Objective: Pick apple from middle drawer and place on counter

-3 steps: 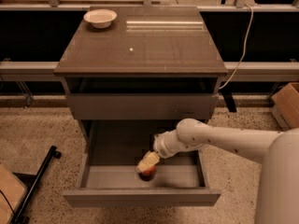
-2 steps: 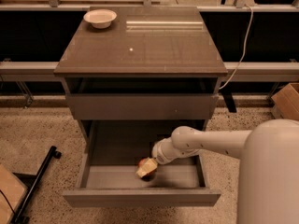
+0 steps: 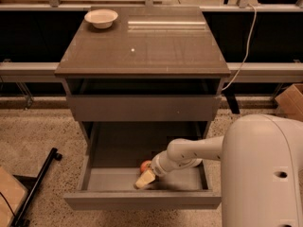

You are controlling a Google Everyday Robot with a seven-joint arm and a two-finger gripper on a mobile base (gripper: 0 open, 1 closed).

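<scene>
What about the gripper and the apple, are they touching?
Cannot tell. In the camera view the gripper overlaps the apple inside the middle drawer, hiding any contact or gap.

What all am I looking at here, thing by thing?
Counter: one, glossy brownish-grey, top of the cabinet.
Bowl: one, white, counter's back left corner.
Upper drawer panel: one, grey, closed under the counter.
Middle drawer: one, grey, pulled open.
Apple: one, red, inside the middle drawer, partly hidden by the gripper.
Cable: one, white, hanging behind right.
Cardboard box: one, brown, floor at right.
Black bar: one, floor at left.
Arm: one, white, reaching into the drawer.
Gripper: one, tan, in the middle drawer beside the apple.
</scene>
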